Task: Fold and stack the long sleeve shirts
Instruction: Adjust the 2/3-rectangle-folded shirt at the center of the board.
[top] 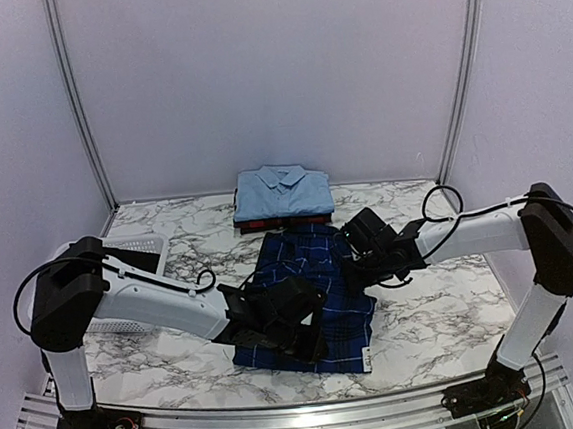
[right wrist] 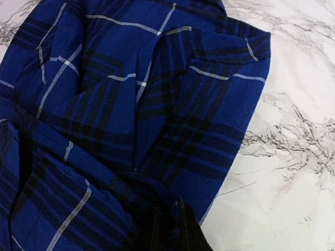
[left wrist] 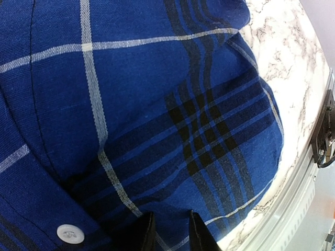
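The navy plaid shirt point(top: 312, 277) lies partly folded in the middle of the marble table. My left gripper point(top: 299, 331) is on its near part; in the left wrist view its fingers point(left wrist: 141, 232) stand narrowly apart with the navy cloth point(left wrist: 157, 104) between them, a white button point(left wrist: 70, 234) beside them. My right gripper point(top: 359, 261) is at the shirt's far right edge, opening on a gathered fold point(right wrist: 131, 104) of it. The folded light blue shirt point(top: 282, 189) lies on the red-and-black plaid shirt point(top: 283, 221) at the back centre.
A white slotted basket point(top: 137, 250) stands at the left, partly behind my left arm. Bare marble point(top: 445, 301) lies right of the shirt. A metal rail point(top: 304, 414) runs along the near edge. White walls close the back and sides.
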You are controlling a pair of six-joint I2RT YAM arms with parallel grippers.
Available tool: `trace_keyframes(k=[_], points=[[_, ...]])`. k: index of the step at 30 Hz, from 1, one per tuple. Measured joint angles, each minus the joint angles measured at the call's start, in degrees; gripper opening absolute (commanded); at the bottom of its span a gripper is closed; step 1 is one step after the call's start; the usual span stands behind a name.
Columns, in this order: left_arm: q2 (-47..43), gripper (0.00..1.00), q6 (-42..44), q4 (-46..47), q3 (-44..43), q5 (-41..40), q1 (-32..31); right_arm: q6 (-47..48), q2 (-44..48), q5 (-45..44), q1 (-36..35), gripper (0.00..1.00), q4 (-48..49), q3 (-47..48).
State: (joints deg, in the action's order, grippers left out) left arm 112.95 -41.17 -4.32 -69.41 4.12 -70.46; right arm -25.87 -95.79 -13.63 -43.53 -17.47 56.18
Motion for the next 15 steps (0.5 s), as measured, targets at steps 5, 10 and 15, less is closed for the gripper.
trace_keyframes(k=[5, 10, 15], points=[[-0.1, 0.25, 0.0, -0.3, -0.2, -0.4, -0.1, -1.0, 2.9, -0.1, -0.8, 0.35, -2.1, 0.0], [-5.3, 0.27, -1.1, -1.5, 1.9, -3.5, 0.0, -4.0, 12.2, -1.3, -5.8, 0.35, -4.0, -0.9], [-20.2, 0.28, -4.5, -2.8, 9.6, -7.7, 1.7, -8.4, 17.5, -0.8, -12.3, 0.33, -3.2, -4.9]])
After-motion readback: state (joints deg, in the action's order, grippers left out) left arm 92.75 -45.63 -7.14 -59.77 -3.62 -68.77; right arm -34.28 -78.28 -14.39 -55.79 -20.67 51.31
